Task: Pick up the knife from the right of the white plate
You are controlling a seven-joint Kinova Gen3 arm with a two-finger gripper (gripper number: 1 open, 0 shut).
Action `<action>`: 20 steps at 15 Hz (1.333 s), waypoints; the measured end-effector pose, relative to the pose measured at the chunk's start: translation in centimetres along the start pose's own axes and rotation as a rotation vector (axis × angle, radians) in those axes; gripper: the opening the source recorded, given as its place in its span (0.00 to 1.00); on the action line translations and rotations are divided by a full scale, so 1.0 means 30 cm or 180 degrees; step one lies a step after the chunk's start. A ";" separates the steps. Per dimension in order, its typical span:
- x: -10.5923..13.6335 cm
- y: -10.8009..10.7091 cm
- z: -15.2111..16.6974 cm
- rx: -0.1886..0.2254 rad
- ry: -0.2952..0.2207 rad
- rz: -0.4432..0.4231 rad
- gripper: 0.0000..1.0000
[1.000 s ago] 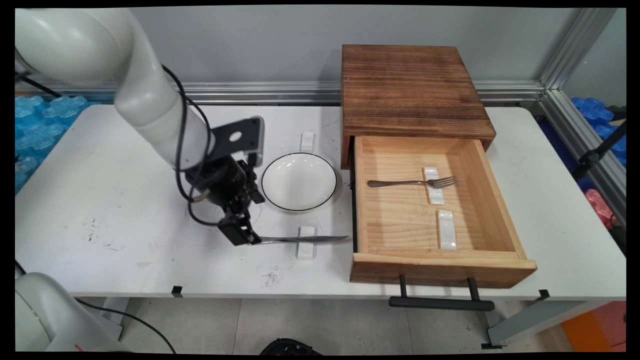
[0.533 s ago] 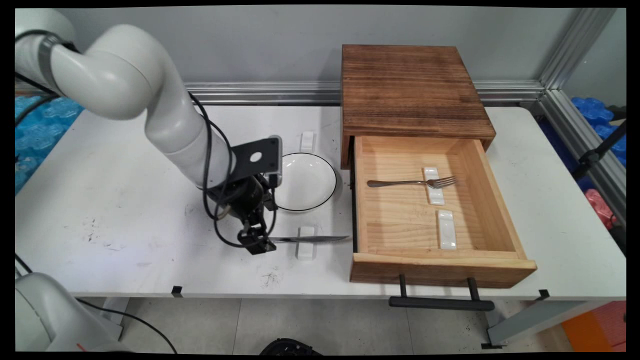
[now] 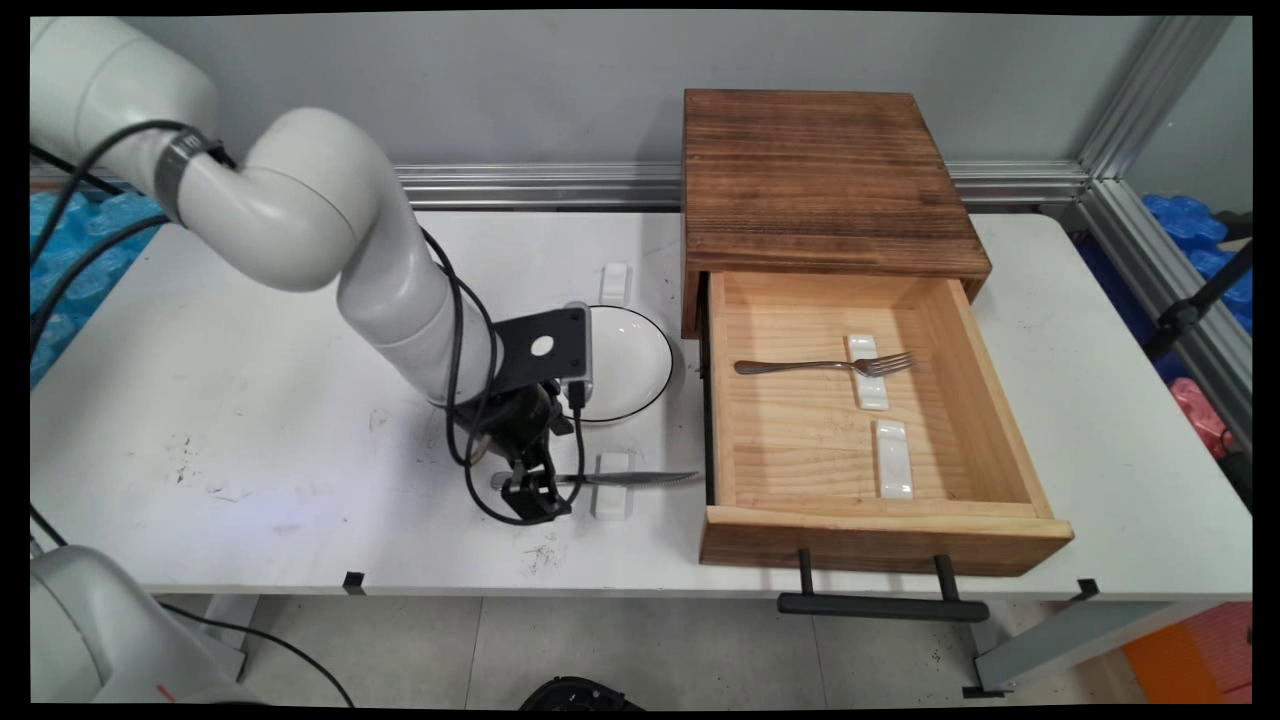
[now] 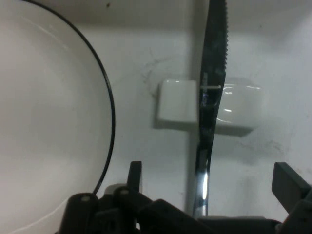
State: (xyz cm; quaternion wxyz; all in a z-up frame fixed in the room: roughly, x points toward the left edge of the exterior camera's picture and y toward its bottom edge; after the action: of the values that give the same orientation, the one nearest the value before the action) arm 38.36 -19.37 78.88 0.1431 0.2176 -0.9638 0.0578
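The end effector (image 3: 535,497) is hanging low over the desk (image 3: 250,400) at lower centre of the main view, straddling the handle of a knife (image 3: 625,478); in the hand view its two fingers (image 4: 135,174) are standing wide apart, one on each side of the handle, with nothing gripped between them. The knife (image 4: 210,122) is lying across a small white rest (image 3: 611,485), its serrated blade pointing toward the right of the frame, the tip ending just short of the open wooden drawer (image 3: 1000,400).

The knife is balancing on the rest (image 4: 178,108), so its handle end is sitting slightly raised; a finger pressing down on one end is likely to be tipping the blade up or rolling it off the rest. The handle is thin and polished, so an off-centre pinch risks it slipping or twisting. The black-rimmed plate (image 3: 640,345) is lying just beside the end effector, in the left of the hand view (image 4: 48,122); a sideways drift risks nudging its rim. The black cables (image 3: 460,440) looping beneath the wrist are hanging close to the desk and could be snagging the handle. Inside the drawer a fork (image 3: 825,366) is resting on one of two white rests (image 3: 894,458).
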 end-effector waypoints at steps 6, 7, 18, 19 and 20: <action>0.012 0.009 0.049 0.0021 -0.0039 0.0031 1.00; 0.013 0.009 0.053 0.0024 -0.0043 0.0032 1.00; 0.022 0.005 0.062 0.0021 -0.0039 0.0002 0.00; 0.022 0.005 0.061 0.0019 -0.0041 0.0003 0.00; 0.021 0.005 0.061 0.0017 -0.0042 0.0004 0.00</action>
State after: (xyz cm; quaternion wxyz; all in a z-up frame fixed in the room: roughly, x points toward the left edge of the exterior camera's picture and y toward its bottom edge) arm 37.27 -19.80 77.33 0.1361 0.2177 -0.9647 0.0590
